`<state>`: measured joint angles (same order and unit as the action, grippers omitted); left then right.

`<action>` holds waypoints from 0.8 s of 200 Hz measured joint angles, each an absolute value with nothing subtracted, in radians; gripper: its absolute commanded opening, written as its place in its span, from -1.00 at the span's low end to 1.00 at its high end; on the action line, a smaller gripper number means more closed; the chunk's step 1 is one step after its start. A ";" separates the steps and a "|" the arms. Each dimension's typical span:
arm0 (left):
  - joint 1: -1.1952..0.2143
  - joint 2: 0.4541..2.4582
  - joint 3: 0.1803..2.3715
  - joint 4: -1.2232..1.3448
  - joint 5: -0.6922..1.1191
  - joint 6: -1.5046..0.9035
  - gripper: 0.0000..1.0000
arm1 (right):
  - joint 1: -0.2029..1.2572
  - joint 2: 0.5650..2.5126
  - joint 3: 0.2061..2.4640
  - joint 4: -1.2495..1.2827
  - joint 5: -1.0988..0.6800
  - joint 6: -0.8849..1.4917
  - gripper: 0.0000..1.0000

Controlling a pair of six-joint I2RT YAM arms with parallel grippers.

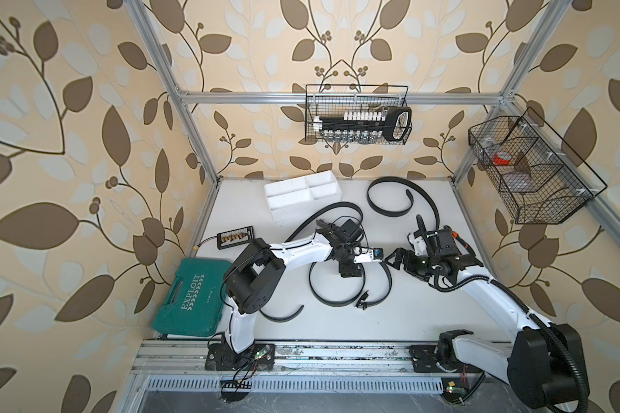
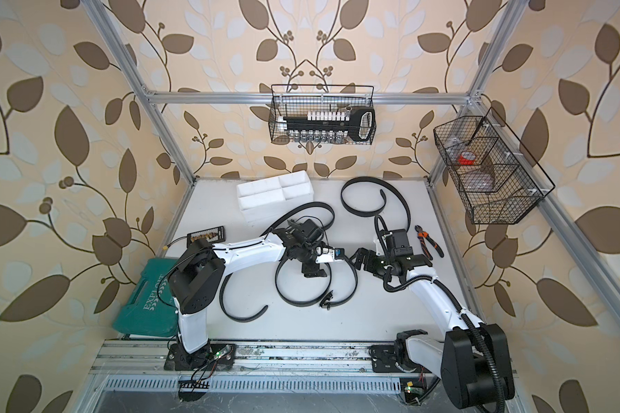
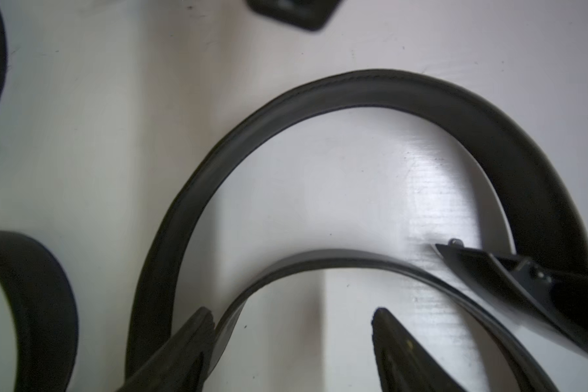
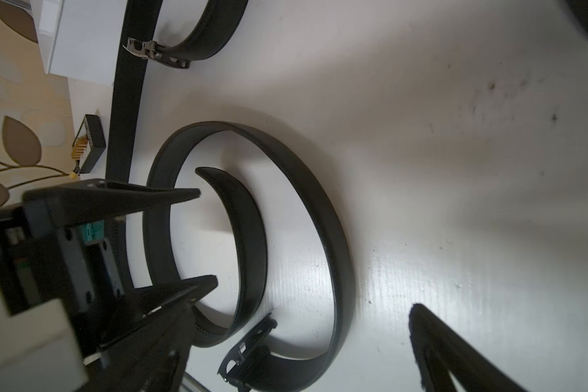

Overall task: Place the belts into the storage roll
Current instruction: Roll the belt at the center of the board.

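The white table point(image 1: 426, 314) carries the white rectangular plastic tray with four compartments point(image 1: 294, 211); all three long black belts lie outside it. The looped belt point(image 1: 387, 214) point(image 2: 361, 215) sits just right of the tray in both top views. The curving belt point(image 1: 337, 204) begins just beside the tray's near right corner and runs under the left arm point(image 1: 301, 252). The coiled belt point(image 1: 332, 304) lies well nearer the robot than the tray, its small buckle point(image 1: 363, 303) on the side away from the tray. Over this coil, the left end effector point(image 3: 292, 315) is spread, astride a strap standing on edge that lies against one finger point(image 3: 190, 339). The right end effector point(image 1: 392, 261), well apart from the tray, is spread wide.
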<state>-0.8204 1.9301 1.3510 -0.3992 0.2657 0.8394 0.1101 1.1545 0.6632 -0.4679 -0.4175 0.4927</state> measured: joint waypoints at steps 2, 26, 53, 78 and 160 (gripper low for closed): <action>-0.824 1.935 1.353 -0.400 0.263 0.845 0.47 | 0.108 1.154 0.661 -0.466 -0.422 0.493 0.98; -0.843 1.973 1.384 -0.401 0.228 0.910 0.43 | 0.078 1.145 0.641 -0.452 -0.456 0.494 0.98; -0.852 2.014 1.418 -0.400 0.193 0.963 0.38 | 0.032 1.134 0.623 -0.448 -0.486 0.490 0.98; -0.852 2.044 1.439 -0.402 0.174 0.990 0.34 | 0.004 1.132 0.612 -0.445 -0.508 0.485 0.98; -0.856 2.088 1.470 -0.427 0.178 1.017 -0.17 | -0.010 1.135 0.610 -0.429 -0.529 0.482 0.98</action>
<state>-0.8562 2.0884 1.4704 -0.4271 0.1783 1.0172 -0.0097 1.1347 0.6098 -0.4294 -0.5289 0.4816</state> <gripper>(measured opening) 0.459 0.991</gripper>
